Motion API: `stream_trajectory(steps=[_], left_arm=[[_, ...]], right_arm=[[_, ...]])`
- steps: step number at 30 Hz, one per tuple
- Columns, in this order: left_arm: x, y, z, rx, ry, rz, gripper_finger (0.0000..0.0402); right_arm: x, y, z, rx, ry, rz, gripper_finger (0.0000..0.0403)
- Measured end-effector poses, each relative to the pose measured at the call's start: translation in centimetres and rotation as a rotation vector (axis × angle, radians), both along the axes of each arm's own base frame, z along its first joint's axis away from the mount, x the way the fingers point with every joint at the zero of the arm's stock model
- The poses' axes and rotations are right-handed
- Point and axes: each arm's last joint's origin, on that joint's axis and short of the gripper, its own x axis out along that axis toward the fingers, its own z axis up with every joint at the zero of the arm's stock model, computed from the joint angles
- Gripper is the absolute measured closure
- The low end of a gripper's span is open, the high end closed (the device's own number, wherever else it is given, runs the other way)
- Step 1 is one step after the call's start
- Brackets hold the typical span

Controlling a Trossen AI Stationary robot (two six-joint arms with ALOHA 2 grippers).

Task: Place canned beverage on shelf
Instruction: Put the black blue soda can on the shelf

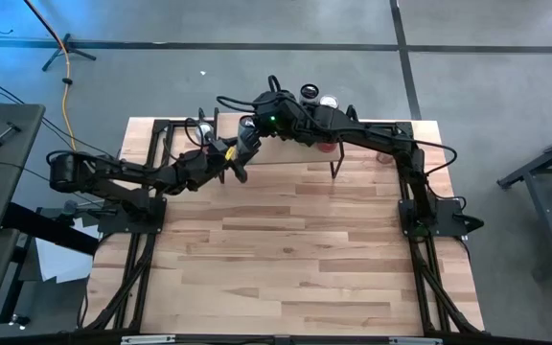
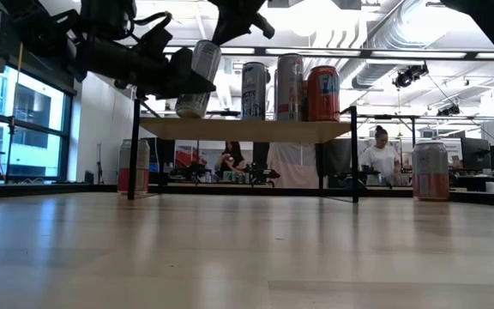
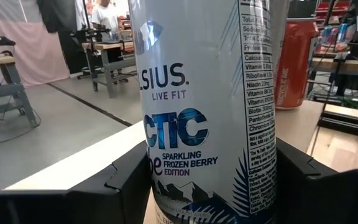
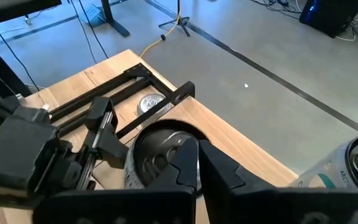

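A white and blue canned beverage (image 3: 204,106) hangs tilted at the left end of the shelf (image 2: 247,129), a wood plank on thin black legs. My left gripper (image 3: 213,186) grips it. The same can (image 2: 197,77) leans with its top toward the cans on the shelf. Its bottom is just above the plank's end. My right gripper (image 4: 197,168) is shut and slants down from above, right at the can's top (image 4: 157,146). Three cans (image 2: 288,86) stand upright on the plank. My left gripper pinches the can's side wall (image 3: 166,186) between its two fingers (image 3: 120,183), one on each side of the body. The fingers come in level from the table's left. The can is lifted clear and leans over. My right gripper's shut tips lie over the top's rim (image 4: 179,140); I cannot tell whether they touch it.
One can (image 2: 133,166) stands on the table just left of the shelf; it shows above the held can in the right wrist view (image 4: 151,102). Another can (image 2: 430,169) stands on the table right of the shelf. People are in the room behind the table.
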Motion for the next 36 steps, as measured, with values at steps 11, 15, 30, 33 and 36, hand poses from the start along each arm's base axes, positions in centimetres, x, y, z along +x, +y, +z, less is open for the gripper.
stream_trajectory(steps=[11,15,30,33,36], left_arm=[[0.1,0.5,-0.2,-0.021,-0.03,-0.03,0.0192],[0.2,0.5,-0.1,-0.015,-0.041,-0.037,0.0192],[0.1,0.8,-0.1,-0.014,-0.043,-0.029,0.0191],[0.0,1.0,-0.1,-0.013,-0.044,-0.025,0.0183],[-0.1,1.3,-0.1,-0.013,-0.043,-0.014,0.016]], right_arm=[[0.7,0.0,-0.7,0.035,-0.018,0.015,0.0403],[0.7,0.0,-0.7,0.04,-0.021,0.024,0.0403],[0.7,0.1,-0.7,0.045,-0.021,0.031,0.0403],[0.7,0.1,-0.7,0.062,-0.032,0.028,0.0403],[0.9,0.1,-0.9,0.063,-0.047,0.026,0.0403]])
